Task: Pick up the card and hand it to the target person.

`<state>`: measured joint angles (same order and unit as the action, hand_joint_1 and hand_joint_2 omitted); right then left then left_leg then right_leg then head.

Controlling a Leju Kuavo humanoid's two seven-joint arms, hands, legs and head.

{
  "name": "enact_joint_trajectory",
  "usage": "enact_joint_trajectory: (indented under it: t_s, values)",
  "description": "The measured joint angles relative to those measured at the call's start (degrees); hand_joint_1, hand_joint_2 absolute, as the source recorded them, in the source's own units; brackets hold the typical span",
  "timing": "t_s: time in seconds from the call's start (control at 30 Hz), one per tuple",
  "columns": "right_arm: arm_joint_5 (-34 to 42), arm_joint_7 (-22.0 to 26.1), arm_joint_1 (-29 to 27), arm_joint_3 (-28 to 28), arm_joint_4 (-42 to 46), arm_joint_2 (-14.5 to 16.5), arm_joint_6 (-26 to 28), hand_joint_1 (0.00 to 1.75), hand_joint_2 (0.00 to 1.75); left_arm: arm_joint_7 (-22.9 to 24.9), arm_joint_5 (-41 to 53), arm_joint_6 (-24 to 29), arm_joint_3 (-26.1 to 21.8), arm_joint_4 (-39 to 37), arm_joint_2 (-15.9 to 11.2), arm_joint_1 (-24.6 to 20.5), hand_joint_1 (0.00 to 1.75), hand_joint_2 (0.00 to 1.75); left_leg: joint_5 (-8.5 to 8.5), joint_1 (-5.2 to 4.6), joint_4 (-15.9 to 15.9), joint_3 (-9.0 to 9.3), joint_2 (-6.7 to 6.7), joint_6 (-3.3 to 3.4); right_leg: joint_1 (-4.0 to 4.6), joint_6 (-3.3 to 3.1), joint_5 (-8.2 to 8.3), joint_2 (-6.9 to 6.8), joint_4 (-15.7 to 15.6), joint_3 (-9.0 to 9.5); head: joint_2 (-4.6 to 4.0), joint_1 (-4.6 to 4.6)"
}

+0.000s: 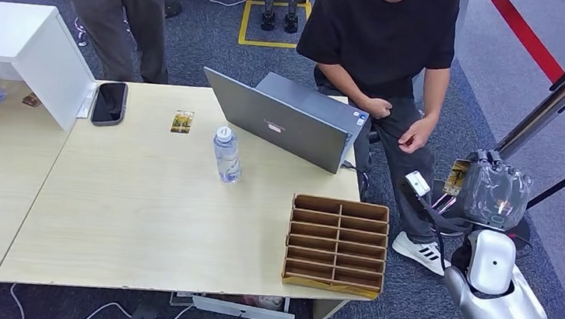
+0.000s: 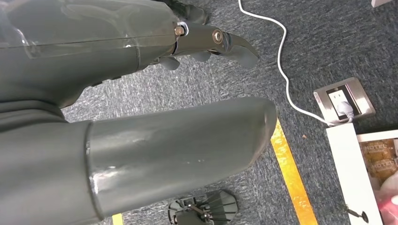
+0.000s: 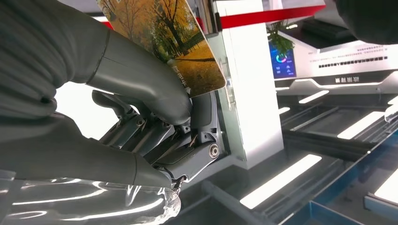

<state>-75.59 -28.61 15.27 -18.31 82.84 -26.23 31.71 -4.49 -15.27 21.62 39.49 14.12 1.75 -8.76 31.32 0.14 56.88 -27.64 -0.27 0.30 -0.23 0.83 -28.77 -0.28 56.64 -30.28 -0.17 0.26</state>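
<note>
Right hand (image 1: 493, 191) is raised beside the desk (image 1: 141, 216), thumb and fingers (image 3: 155, 136) clamped on the card (image 3: 164, 37). The seated person's hand (image 1: 415, 135) hangs near it, apart. Left hand (image 2: 141, 93) grips nothing, fingers apart.

A light wooden table (image 1: 125, 215) filled the left and centre of the frame. An open grey laptop (image 1: 287, 119) sat at its upper right, a clear water bottle (image 1: 226, 155) just left of it. A black phone (image 1: 110, 102) lay near a white box (image 1: 20, 48) at the upper left. A brown slotted organizer (image 1: 337, 244) stood at the table's lower right corner. A white cable (image 2: 284, 70) ran across grey carpet to a floor socket (image 2: 343, 98).
</note>
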Motion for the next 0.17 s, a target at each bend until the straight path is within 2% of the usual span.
enact_joint_trajectory:
  t_s: [0.17]
  values:
    - [1.44, -0.06, 0.71, -0.87, -1.24, 0.34, 0.89, 1.75, 1.75, 0.09, -0.01, 0.0, 0.59, 0.0, -0.01, -0.03, 0.0, 0.0, 0.0, 0.0, 0.0, 0.01, 0.0, 0.0, 0.0, 0.0, 0.0, 0.0, 0.0, 0.0, 0.0, -0.01]
